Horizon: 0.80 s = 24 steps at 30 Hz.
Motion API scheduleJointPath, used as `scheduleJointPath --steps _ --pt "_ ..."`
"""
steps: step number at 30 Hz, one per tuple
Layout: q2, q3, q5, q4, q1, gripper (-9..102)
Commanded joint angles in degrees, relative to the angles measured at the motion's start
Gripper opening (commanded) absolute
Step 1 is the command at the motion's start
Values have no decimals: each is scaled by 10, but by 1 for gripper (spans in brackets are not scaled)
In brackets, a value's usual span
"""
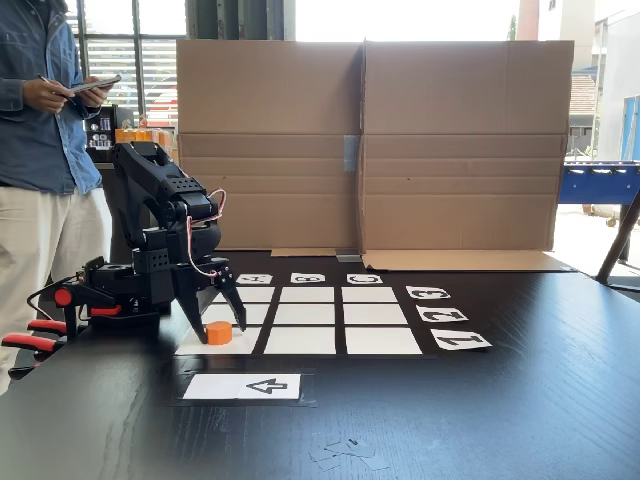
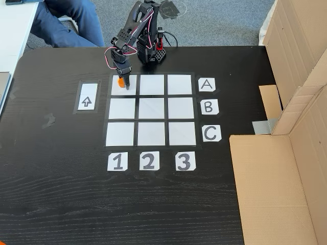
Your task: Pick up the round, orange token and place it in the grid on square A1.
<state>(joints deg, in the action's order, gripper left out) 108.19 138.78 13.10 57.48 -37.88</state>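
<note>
The round, orange token (image 1: 218, 332) (image 2: 120, 81) rests flat on square A1 (image 1: 247, 342) (image 2: 116, 91), the corner cell of the grid (image 1: 307, 315) (image 2: 151, 108) nearest the arm's base. In both fixed views my gripper (image 1: 218, 328) (image 2: 124, 84) points straight down over that cell. Its two black fingers are spread to either side of the token, with a little space showing, so it is open. From above, the gripper hides part of the token.
A white arrow card (image 1: 245, 386) (image 2: 87, 97) lies beside the grid, with letter and number cards (image 2: 207, 108) along two edges. Cardboard walls (image 1: 370, 140) (image 2: 286, 153) stand past the grid. A person (image 1: 40, 150) stands by the arm's base, near red-handled clamps (image 1: 30, 342).
</note>
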Motion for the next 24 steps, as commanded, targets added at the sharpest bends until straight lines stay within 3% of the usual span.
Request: scheduleJointPath --steps 1,16,24 --pt "25 -24 4 16 -2 29" --pt "130 -165 5 142 -52 29" --pt "192 -327 3 205 -149 30"
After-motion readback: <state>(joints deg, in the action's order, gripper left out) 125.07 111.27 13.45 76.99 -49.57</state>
